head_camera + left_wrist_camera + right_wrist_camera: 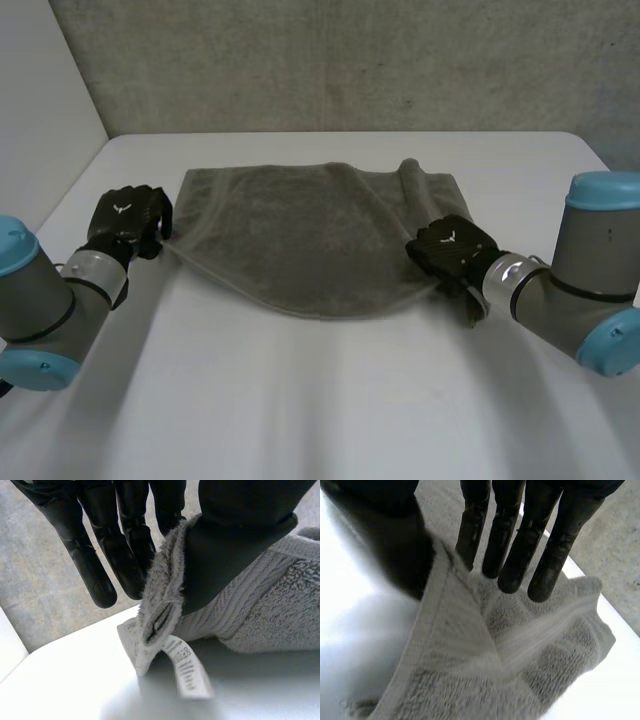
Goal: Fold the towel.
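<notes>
Our left hand (128, 222) has the towel (300, 235) by its near left corner. In the left wrist view the thumb presses the hem against the straight fingers, and a white label (187, 672) hangs from the corner just above the surface (330, 400). Across the middle the towel lies mostly spread in a single layer. Its near edge bows toward us between the two hands, and there is a small rolled ridge (410, 178) near the far right corner. Our right hand (450, 248) sits at the near right corner, where the cloth runs up between thumb and straight fingers, apparently pinched. We judge the fold barely begun: both near corners are gripped, but no half is laid over yet. Carrying the corners to the far edge and flattening the towel is left to do.
</notes>
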You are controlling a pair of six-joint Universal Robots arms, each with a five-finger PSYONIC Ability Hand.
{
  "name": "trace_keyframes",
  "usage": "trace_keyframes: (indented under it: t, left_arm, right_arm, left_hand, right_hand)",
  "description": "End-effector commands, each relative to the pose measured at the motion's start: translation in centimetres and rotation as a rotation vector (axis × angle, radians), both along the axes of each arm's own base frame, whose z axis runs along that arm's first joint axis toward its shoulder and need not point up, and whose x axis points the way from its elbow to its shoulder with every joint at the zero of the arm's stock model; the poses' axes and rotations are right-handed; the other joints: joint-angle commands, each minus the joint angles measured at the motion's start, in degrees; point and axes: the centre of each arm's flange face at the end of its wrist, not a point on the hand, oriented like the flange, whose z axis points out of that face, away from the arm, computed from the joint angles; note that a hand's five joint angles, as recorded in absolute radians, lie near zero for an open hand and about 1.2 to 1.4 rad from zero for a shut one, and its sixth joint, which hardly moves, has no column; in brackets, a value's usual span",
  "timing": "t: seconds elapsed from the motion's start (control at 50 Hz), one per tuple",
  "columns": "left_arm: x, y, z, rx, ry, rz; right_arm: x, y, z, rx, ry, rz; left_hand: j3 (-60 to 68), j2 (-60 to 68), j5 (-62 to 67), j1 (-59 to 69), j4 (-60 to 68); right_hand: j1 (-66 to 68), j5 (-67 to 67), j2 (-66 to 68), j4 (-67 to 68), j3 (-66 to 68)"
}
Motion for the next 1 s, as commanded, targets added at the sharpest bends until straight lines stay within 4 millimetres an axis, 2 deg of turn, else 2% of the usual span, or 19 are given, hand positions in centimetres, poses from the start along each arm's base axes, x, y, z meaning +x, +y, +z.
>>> trace_keyframes:
  t: [0.02,0.1,0.28,0.32,0.5,0.62,0.66,0.74,0.84,0.94,1.0]
  left_arm:
    - [0.4,0.0,0.6,-0.015,-0.004,0.015]
    - [0.7,-0.1,0.9,-0.023,0.002,0.035]
    - [1.5,-0.3,1.6,-0.037,0.005,0.067]
    - [1.7,-0.4,1.7,-0.041,0.007,0.073]
    - [1.7,-0.2,1.6,-0.034,0.008,0.072]
    - [1.8,-0.1,1.4,-0.028,0.007,0.072]
    - [1.8,-0.1,1.4,-0.028,0.007,0.072]
    - [1.8,-0.1,1.3,-0.025,0.006,0.072]
    - [1.7,0.0,1.4,-0.025,0.006,0.071]
    - [1.7,0.1,1.4,-0.025,0.006,0.069]
    - [1.7,0.1,1.4,-0.025,0.006,0.069]
  right_arm:
    - [-1.1,0.2,-0.6,-0.015,0.016,-0.102]
    - [-1.9,0.4,0.1,-0.057,-0.001,-0.187]
    - [-2.9,1.4,0.8,-0.062,-0.047,-0.245]
    - [-4.4,0.9,0.4,-0.023,-0.064,-0.304]
    - [-6.6,-0.2,-0.4,0.119,-0.226,-0.427]
    - [-7.0,-0.3,-0.5,0.148,-0.255,-0.442]
    - [-6.9,-0.3,-0.5,0.152,-0.264,-0.439]
    - [-6.9,-0.3,-0.5,0.155,-0.265,-0.438]
    - [-6.8,-0.3,-0.6,0.153,-0.262,-0.436]
    - [-6.7,-0.1,-2.0,0.202,-0.247,-0.434]
    - [-6.7,0.0,-2.1,0.213,-0.247,-0.431]
  left_hand:
    - [10.39,10.26,20.40,10.72,10.22]
    - [10.39,10.26,20.40,10.72,10.22]
    - [10.39,10.26,20.40,10.72,10.22]
    - [10.39,10.26,20.40,10.72,10.22]
    - [10.39,10.26,20.40,10.72,10.22]
    - [10.39,10.26,20.40,10.72,10.22]
    - [10.39,10.26,20.40,10.72,10.22]
    - [10.39,10.26,20.40,10.72,10.22]
    - [10.39,10.26,20.40,10.72,10.22]
    - [10.39,10.26,20.40,10.72,10.22]
    - [10.39,10.26,20.40,10.72,10.22]
  right_hand:
    - [-12.27,-11.82,-12.22,-12.43,-12.37]
    - [-18.17,-17.72,-18.12,-18.33,-18.27]
    - [-20.03,-19.58,-19.98,-20.19,-20.13]
    - [-20.03,-19.58,-19.98,-20.19,-20.13]
    - [-18.19,-17.73,-18.13,-18.35,-18.29]
    - [-12.46,-12.01,-12.41,-12.62,-12.56]
    - [-2.59,-2.14,-2.54,-2.75,-2.69]
    - [5.01,5.46,5.06,4.85,4.91]
    - [4.70,5.15,4.75,4.54,4.60]
    - [-2.18,-1.73,-2.12,-2.34,-2.28]
    - [-5.40,-4.94,-5.34,-5.56,-5.50]
